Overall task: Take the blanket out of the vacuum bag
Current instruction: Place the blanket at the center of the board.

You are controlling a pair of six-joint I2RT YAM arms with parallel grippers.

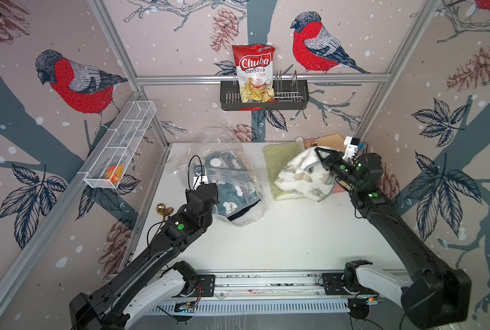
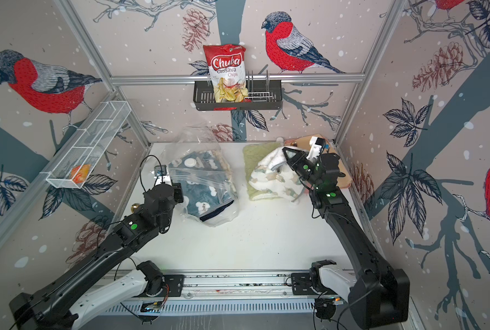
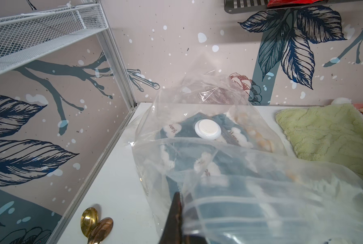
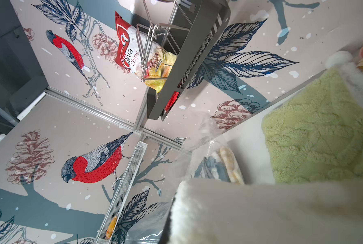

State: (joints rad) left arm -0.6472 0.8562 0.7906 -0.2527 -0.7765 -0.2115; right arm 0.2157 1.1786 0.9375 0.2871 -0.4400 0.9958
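Clear vacuum bag: blue blanket | mesh tray: prob orange pkt

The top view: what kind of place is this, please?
Probably a robot test booth, not a home: a white table walled by bird-print panels on metal rails, with two robot arms mounted at its front edge.

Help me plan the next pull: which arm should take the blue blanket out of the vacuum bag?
Right, probably: the left gripper is shut on the edge of the vacuum bag, anchoring it; the right gripper must first drop the white blanket.
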